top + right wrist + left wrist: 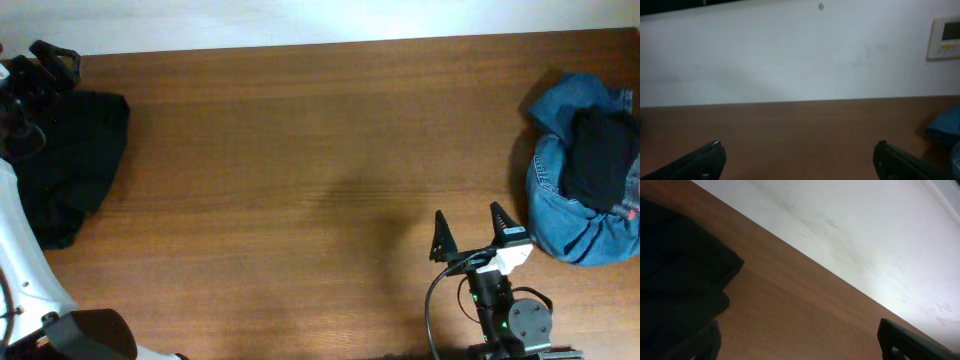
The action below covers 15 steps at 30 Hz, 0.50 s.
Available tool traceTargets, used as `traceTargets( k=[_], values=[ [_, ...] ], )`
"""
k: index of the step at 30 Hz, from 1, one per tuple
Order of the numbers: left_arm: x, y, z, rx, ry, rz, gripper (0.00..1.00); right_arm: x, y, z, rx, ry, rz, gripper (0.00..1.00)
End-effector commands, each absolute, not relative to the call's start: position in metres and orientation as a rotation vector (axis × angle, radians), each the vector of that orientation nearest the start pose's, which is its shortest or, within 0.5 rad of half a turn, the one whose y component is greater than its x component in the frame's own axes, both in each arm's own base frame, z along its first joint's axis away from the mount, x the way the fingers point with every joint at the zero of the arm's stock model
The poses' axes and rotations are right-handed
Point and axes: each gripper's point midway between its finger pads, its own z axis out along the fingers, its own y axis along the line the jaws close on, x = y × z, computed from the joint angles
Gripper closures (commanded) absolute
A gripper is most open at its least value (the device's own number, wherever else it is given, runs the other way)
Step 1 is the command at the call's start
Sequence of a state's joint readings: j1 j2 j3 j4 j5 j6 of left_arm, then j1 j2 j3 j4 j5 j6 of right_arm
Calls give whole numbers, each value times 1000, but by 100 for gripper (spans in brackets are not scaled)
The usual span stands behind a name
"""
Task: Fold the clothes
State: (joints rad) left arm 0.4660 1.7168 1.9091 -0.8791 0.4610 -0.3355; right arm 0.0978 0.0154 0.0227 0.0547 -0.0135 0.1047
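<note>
The clothes lie in two heaps on the brown table point(320, 150). A crumpled black garment point(75, 160) sits at the far left edge. A blue denim piece point(560, 210) with a black garment point(600, 155) on top lies at the far right. My left gripper point(40, 65) hovers at the black heap's back corner. In the left wrist view it point(800, 347) is open, with the black fabric point(675, 280) beside its left finger point(702, 342) and nothing between the jaws. My right gripper point(470, 228) stands open near the front edge, left of the denim, over bare wood point(800, 150).
A white wall point(790, 55) rises behind the table's far edge, with a small control panel point(945, 37) on it. A corner of the denim point(945, 127) shows at the right wrist view's right edge. The white left arm point(25, 270) runs along the left edge.
</note>
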Motion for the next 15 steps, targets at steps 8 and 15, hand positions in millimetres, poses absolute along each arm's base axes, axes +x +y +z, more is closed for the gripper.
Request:
traceTargets(
  k=[8,15],
  values=[
    [449,138,334,-622,2125,-457,1,246,18,166,38,1608,144,1],
    [449,138,334,-622,2125,-457,1,245,20,156,31,1650,148,1]
  ],
)
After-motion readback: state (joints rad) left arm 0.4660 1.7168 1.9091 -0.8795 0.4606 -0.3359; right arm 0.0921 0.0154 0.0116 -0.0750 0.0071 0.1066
